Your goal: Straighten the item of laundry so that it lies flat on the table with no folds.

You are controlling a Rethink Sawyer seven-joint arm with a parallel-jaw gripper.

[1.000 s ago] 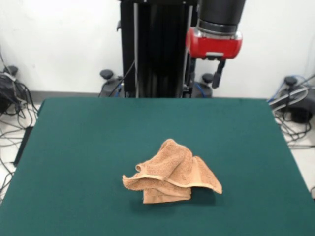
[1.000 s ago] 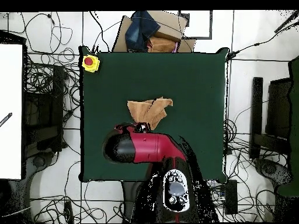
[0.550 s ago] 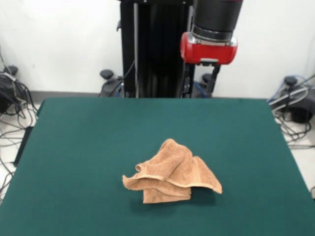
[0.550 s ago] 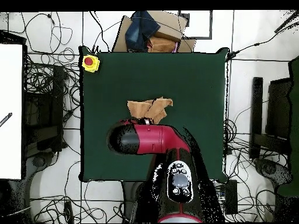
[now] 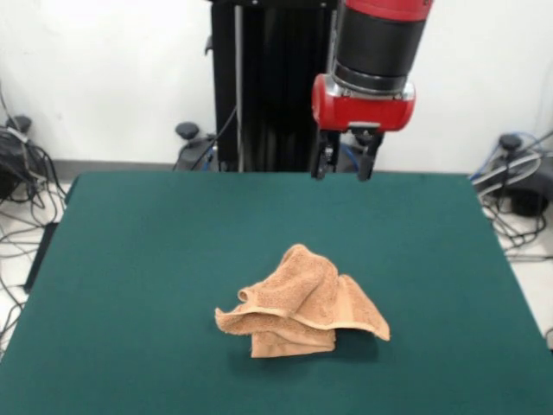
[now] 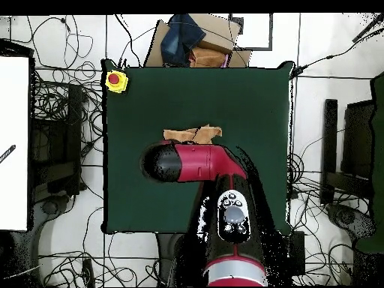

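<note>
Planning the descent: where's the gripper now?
Front view: the gripper hangs open above the table, beyond the crumpled towel, not touching it.

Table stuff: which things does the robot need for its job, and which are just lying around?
For the job:
- the orange towel, crumpled in a heap with folds
- the green table it lies on
- the tool, open, high above the table and touching nothing

Just lying around:
- the yellow box with a red button at a table corner
- cables on the floor
</note>
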